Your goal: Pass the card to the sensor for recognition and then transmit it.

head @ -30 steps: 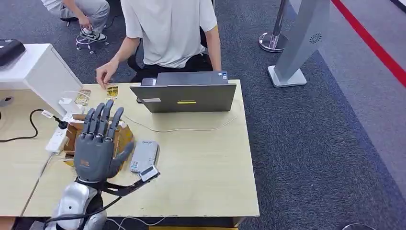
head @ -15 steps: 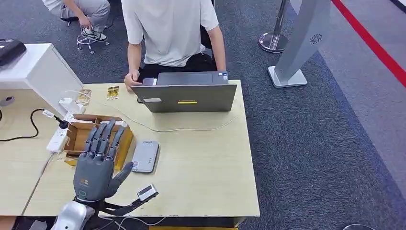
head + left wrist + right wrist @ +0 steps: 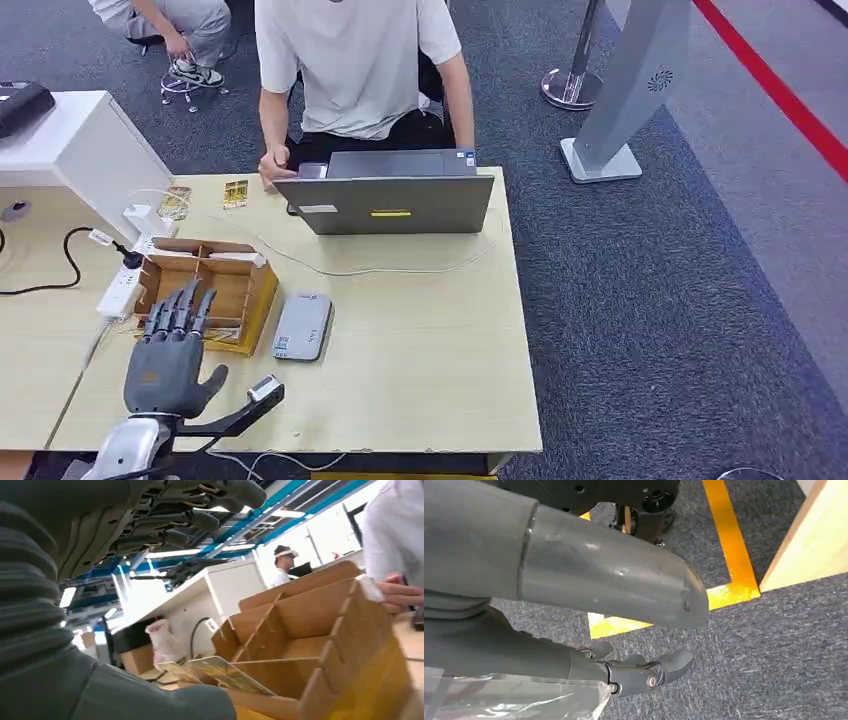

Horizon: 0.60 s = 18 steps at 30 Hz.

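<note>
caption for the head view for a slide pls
Left hand open near the table's front edge, short of the divided box and grey sensor; a person works at the laptop.

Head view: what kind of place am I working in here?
Likely a demo or test desk in an office-like hall: a wooden table on grey carpet, a person seated behind an open laptop, and a stanchion base beside a red floor line.
</note>
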Tool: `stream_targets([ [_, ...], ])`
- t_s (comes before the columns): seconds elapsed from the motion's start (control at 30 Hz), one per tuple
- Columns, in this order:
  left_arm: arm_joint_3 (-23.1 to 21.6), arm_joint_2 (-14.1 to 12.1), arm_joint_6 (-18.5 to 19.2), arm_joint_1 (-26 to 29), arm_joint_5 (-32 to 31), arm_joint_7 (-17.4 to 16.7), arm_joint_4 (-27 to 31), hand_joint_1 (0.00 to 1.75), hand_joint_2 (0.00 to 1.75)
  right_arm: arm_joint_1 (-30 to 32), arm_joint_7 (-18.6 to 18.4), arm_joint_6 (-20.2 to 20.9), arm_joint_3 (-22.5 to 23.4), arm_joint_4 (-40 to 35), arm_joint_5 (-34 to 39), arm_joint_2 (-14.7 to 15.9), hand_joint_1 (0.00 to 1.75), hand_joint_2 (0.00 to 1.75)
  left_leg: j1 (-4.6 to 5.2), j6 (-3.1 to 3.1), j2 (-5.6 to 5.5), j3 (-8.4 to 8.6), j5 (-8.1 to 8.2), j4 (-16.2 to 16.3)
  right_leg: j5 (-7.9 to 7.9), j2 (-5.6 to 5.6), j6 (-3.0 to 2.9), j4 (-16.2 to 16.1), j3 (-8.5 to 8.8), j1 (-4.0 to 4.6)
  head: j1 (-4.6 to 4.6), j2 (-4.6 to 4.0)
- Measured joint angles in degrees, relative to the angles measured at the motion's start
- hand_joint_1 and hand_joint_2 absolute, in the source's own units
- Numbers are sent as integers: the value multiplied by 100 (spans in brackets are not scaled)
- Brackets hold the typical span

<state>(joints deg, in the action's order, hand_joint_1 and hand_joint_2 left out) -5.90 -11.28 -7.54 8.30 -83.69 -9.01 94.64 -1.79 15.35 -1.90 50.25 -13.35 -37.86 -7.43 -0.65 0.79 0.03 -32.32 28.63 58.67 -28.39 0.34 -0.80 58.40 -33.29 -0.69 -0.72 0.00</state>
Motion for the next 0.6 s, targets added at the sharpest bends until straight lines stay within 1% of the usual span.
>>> stream_targets([
  [0.2, 79, 53, -114, -85, -116, -48, -129, 0, 175, -11, -13, -7, 44, 0, -129, 0, 0, 0, 1, 0, -1, -1, 0, 1, 0, 0, 0, -1, 1, -1, 0, -2],
  [0.33, 236, 94, -427, -104, -173, -33, -216, 0, 175, -12, -13, -13, 59, 0, -212, 0, 0, 0, 0, 0, -1, 0, 0, 1, 0, -1, 0, -1, 0, -1, 0, -2],
  [0.43, 306, 112, -488, -111, -212, -26, -265, 0, 175, -12, -13, -13, 63, 0, -232, 0, 0, 0, 0, 0, -1, 0, 0, 1, 0, 0, 0, 0, 0, 0, 0, -2],
  [0.6, 470, 162, -890, -153, -278, 90, -398, 0, 175, -12, -11, -7, 85, 0, -306, 0, 0, 0, 0, 0, -1, 0, 0, 1, 0, 0, 0, 0, 0, 0, 2, -2],
])
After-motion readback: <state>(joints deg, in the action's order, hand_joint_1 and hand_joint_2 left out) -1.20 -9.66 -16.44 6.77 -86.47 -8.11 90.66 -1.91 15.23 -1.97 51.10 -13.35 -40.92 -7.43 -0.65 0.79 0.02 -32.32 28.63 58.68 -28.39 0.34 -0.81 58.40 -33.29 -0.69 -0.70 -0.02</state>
